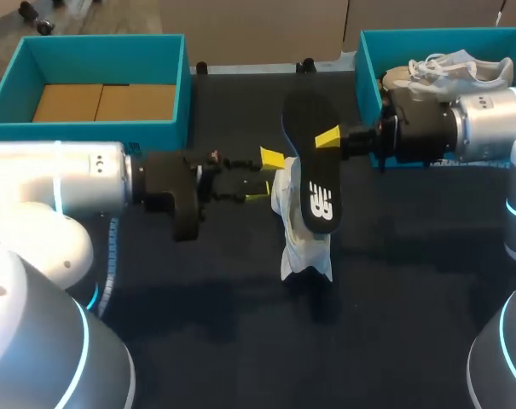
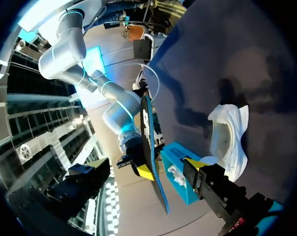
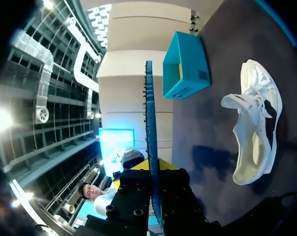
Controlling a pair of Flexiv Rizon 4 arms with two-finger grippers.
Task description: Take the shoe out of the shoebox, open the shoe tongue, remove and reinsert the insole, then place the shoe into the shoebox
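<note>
Starting at the left, a teal shoebox (image 1: 87, 132) sits at the table's far corner with brown card lying on its floor. In front of it the left arm (image 1: 61, 183) stretches level across the dark table (image 1: 411, 281), its wrist horizontal and its fingers pointing toward the middle. The left gripper (image 1: 265, 177) has its two yellow tips spread well apart with nothing clamped between them. They stand just beside the upper end of the white shoe (image 1: 302, 243); whether a tip touches the shoe I cannot tell. In the left wrist view both fingers show, one close against the shoe (image 2: 229, 140).

The shoe sits upright on its sole near the middle of the table, outside both boxes, and its open mouth shows in the right wrist view (image 3: 254, 128).

Just above and partly in front of the shoe hangs the black insole (image 1: 313, 170), clear of the table. The right gripper (image 1: 330, 139) has it pinched by one long edge. From that arm's own wrist the insole (image 3: 149, 123) is seen edge-on, running straight out between the fingers, with yellow on either side of it (image 3: 152, 169).

The right arm (image 1: 488, 123) also lies level, pointing toward the left one. Behind it a second shoebox (image 1: 368, 77) holds another white shoe (image 1: 449, 72).
</note>
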